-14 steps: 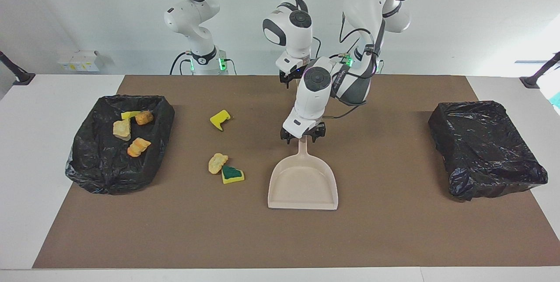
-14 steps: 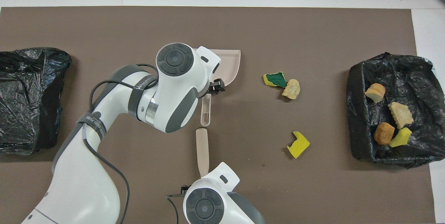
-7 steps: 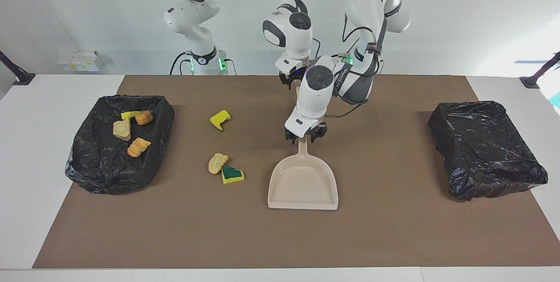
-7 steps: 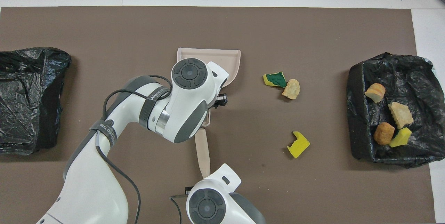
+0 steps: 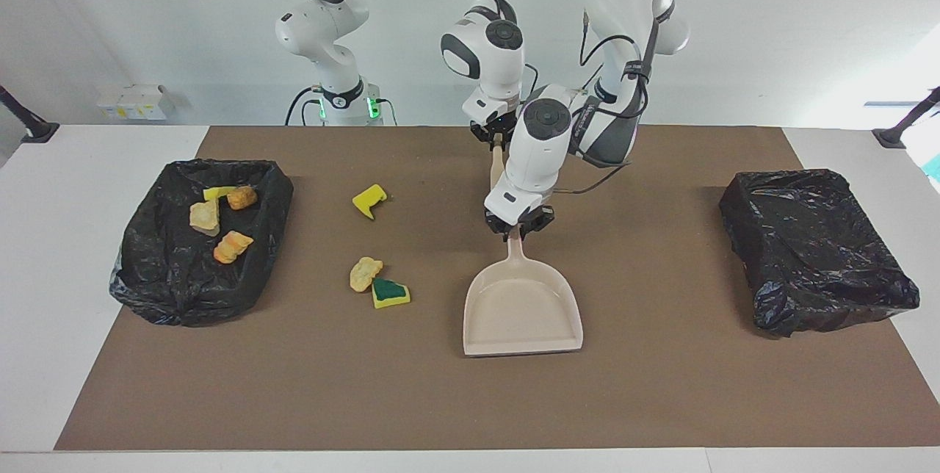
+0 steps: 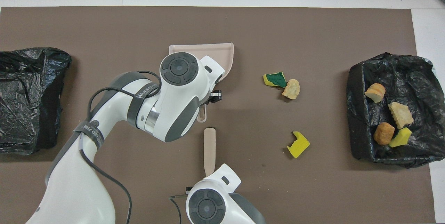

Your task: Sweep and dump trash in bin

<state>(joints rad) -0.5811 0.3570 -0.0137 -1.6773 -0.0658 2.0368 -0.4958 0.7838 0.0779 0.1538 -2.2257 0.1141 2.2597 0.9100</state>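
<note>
Since a second ago the dustpan has slid toward the left arm's end of the surface, and both pincers have closed. One black bin, at the right arm's end, holds four scraps; the other bin shows none. Three scraps lie on the surface between the dustpan and the filled bin. Left pincer grips the dustpan's handle. Right pincer is clamped on the brush handle.
</note>
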